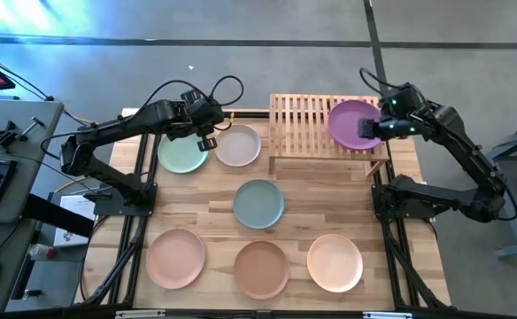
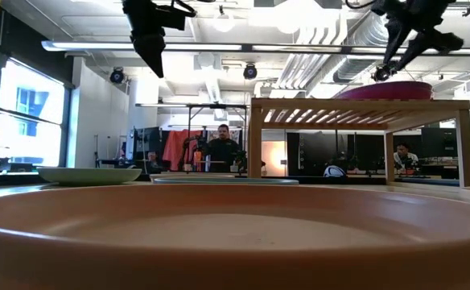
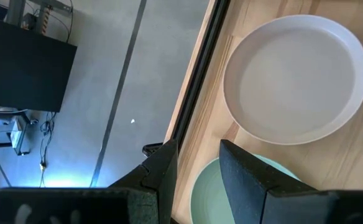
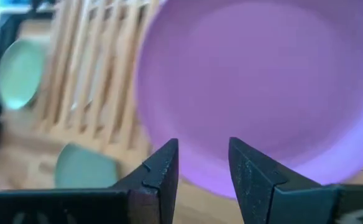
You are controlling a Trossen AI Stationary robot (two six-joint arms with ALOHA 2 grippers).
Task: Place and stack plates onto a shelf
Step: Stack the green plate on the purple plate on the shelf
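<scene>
One purple plate lay on shelf, right end; right gripper parted, empty, at rim. Left gripper parted between mint plate, pale pink plate. Best lifted clear, straight up

Evenly bright from ceiling strip lights and a window, with bluish glare on the floor, motion-blurred purple plate, and defocused peach plate up close.
</scene>
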